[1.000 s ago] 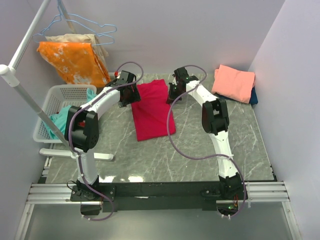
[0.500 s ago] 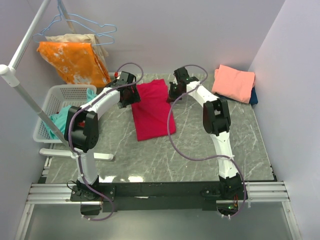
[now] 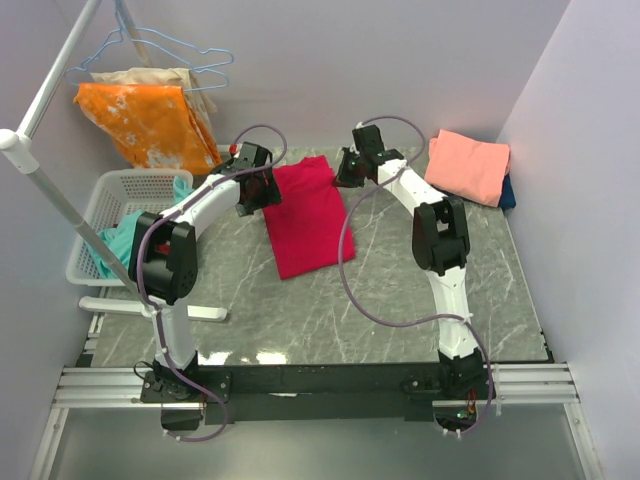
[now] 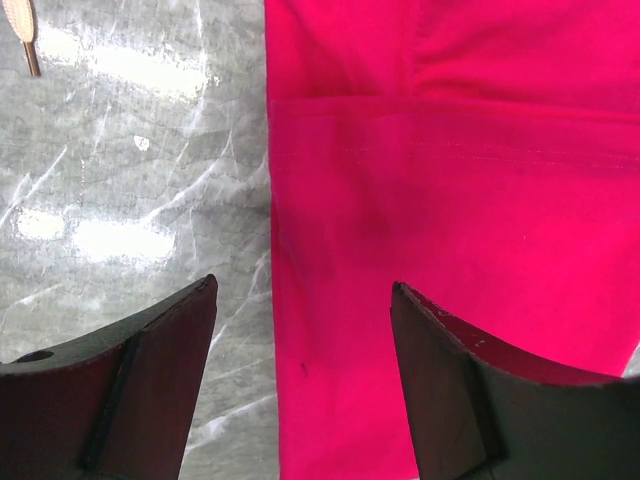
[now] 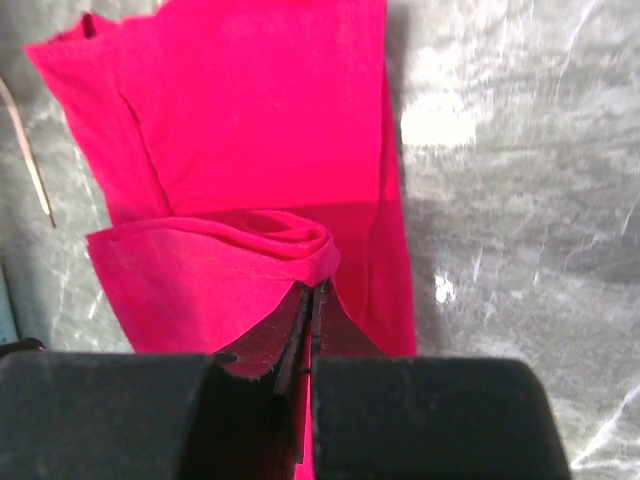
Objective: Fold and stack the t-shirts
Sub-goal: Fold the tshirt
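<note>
**Red t-shirt pinched at its far right edge; left claw spread open over its left edge**

The grey marbled table point(image 3: 400, 290) carries the red t-shirt point(image 3: 305, 215), which lies folded into a long strip a little left of the table's middle. The strip's long axis runs from the far side towards the arm bases, with the near end leaning slightly right.

Far left of the red t-shirt, an orange cloth point(image 3: 150, 120) hangs from a rack. Nearer on that side stands a white basket point(image 3: 110, 195). Well to the right of the red t-shirt, in the far corner, a folded pink t-shirt point(image 3: 467, 165) lies on a dark blue t-shirt point(image 3: 508, 190).

The right claw point(image 5: 312, 290) sits at the red t-shirt's far right edge, its fingers pressed together on a raised fold of the cloth. The left claw point(image 4: 300, 290) straddles the far left edge, fingers wide apart and holding nothing, one over marble and one over cloth.
</note>
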Controlling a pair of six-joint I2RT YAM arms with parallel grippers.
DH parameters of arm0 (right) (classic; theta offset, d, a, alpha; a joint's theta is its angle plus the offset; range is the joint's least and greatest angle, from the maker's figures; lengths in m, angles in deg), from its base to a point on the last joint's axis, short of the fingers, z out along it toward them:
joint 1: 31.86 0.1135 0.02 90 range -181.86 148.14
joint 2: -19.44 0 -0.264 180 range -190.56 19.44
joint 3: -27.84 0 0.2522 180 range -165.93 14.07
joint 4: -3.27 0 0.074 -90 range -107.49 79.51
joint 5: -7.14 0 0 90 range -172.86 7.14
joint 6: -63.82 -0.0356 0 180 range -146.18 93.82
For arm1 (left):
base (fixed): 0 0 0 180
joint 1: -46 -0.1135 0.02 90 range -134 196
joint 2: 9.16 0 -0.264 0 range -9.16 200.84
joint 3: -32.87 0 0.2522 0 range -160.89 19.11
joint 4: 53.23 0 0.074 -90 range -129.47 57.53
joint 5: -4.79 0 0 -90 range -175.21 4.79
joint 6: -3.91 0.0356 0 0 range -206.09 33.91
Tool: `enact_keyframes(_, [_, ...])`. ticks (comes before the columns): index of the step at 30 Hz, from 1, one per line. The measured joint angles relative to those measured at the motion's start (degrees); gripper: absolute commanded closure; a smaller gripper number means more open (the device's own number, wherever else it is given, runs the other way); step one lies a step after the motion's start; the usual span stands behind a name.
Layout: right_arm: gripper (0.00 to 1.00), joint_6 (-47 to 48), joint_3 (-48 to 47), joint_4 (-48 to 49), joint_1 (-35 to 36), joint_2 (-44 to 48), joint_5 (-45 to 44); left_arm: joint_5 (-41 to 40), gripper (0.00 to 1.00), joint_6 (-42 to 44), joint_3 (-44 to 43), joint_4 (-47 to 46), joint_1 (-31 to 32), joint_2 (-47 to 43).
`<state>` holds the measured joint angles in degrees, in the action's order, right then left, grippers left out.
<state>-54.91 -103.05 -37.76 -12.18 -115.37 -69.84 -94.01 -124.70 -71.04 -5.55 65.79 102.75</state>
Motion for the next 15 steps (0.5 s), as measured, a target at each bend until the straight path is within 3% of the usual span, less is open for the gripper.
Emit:
enact_keyframes(7, [1.00,-1.9,1.2,2.3,-0.6,0.2,-0.9,0.5,0.25,0.0,-2.1,0.3,0.0,1.1])
enact_keyframes(13, [0.63,-2.6,-4.0,1.1,-1.2,-1.4,0.2,0.9,0.24,0.0,-3.7,0.6,0.0,2.8])
enact_keyframes(14, [0.52,-2.6,-4.1,1.2,-1.2,-1.4,0.2,1.0,0.24,0.0,-3.7,0.7,0.0,2.9])
enact_keyframes(15, [0.51,-2.5,-4.2,1.2,-1.2,-1.4,0.2,1.0,0.25,0.0,-3.7,0.8,0.0,3.1])
